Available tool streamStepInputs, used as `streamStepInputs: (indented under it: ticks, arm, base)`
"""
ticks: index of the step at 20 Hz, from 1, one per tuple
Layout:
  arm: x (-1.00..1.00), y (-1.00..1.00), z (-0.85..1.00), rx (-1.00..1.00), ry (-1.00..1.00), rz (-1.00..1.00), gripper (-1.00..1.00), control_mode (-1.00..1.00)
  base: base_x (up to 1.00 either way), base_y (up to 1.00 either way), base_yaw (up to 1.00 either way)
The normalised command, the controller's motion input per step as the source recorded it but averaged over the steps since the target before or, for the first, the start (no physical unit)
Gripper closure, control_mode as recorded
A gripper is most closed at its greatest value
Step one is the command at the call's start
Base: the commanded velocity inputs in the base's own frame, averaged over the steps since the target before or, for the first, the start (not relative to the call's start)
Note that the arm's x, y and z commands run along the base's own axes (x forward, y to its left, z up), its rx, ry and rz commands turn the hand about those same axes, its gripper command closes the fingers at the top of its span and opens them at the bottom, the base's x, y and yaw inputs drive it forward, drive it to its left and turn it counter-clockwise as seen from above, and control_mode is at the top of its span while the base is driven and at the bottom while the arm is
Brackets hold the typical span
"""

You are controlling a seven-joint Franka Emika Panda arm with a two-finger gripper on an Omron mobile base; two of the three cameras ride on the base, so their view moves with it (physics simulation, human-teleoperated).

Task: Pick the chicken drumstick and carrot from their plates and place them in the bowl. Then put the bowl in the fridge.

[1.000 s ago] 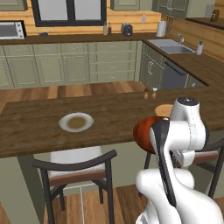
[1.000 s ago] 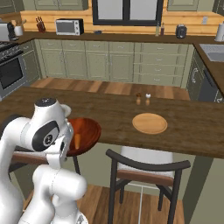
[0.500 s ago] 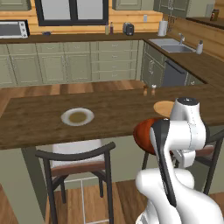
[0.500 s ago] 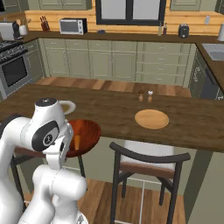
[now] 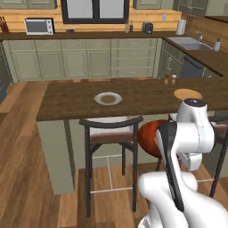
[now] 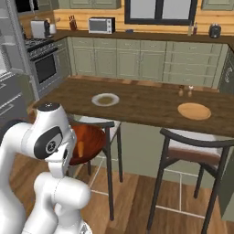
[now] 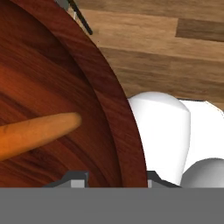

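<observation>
I've got the claw [image 7: 114, 177] clamped on the rim of the glossy reddish-brown wooden bowl [image 7: 65, 109], one tip inside the wall, one outside. The small bright-orange tapered carrot [image 7: 37, 133] lies inside the bowl, just left of the claw in the hand view. From the base cameras the bowl [image 6: 87, 141] hangs off the bench, low beside the wrist, above the wood floor near a dark stool [image 5: 111, 133]. Beyond the claw, on the dark wooden bench [image 5: 71, 100]: the pale grey-white round plate [image 5: 107, 98] and the tan-edged round plate [image 6: 194, 111], well apart. Drumstick: cannot tell.
</observation>
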Motion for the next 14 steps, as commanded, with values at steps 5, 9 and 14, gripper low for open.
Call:
streamStepInputs:
  ticks: [5, 9, 14]
  arm:
    - [0.0, 0.0, 0.0, 0.0, 0.0, 0.0, 1.0, 1.0]
    - [0.0, 0.0, 0.0, 0.0, 0.0, 0.0, 1.0, 1.0]
    - [0.0, 0.0, 0.0, 0.0, 0.0, 0.0, 1.0, 1.0]
  base:
    - [0.05, 1.0, 0.02]
    - [0.58, 1.0, -0.01]
    - [0.64, 1.0, -0.04]
